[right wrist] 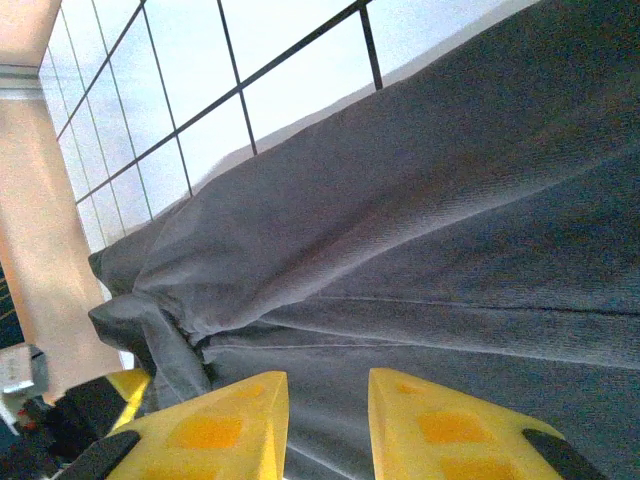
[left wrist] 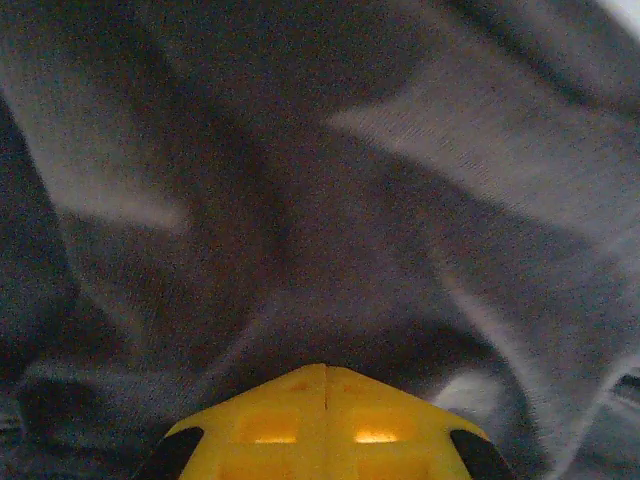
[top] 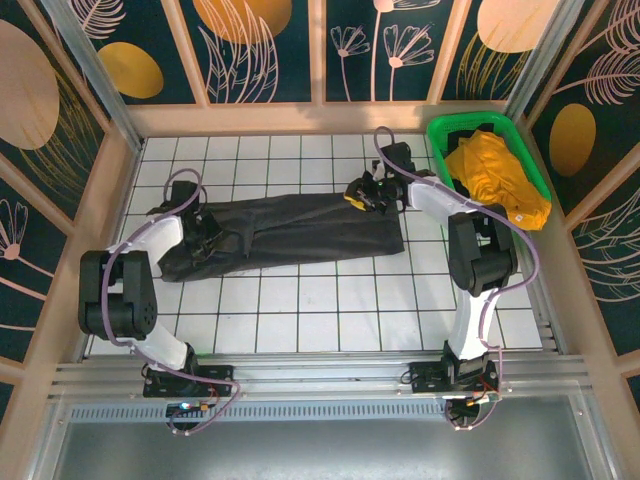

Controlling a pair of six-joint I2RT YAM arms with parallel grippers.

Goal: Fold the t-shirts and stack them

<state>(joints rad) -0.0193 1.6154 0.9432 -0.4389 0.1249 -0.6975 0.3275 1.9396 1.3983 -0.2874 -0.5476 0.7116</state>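
The dark t-shirt (top: 290,232) lies stretched left of the green basket (top: 533,172) holding the orange t-shirt (top: 497,172), left gripper (top: 203,232) clamped on one end, right gripper (top: 368,196) slightly parted over the other, which I'd say could slip.

Two arms of white links and bulky black joint housings, bolted on black base blocks to a grooved metal rail at the table's near edge. Thin lilac cables looping along each arm from base to wrist. Left gripper (left wrist: 325,372) and right gripper (right wrist: 325,395) tipped with bright yellow plastic fingers (right wrist: 450,430), moulded with recessed square pockets, black at the outer corners.
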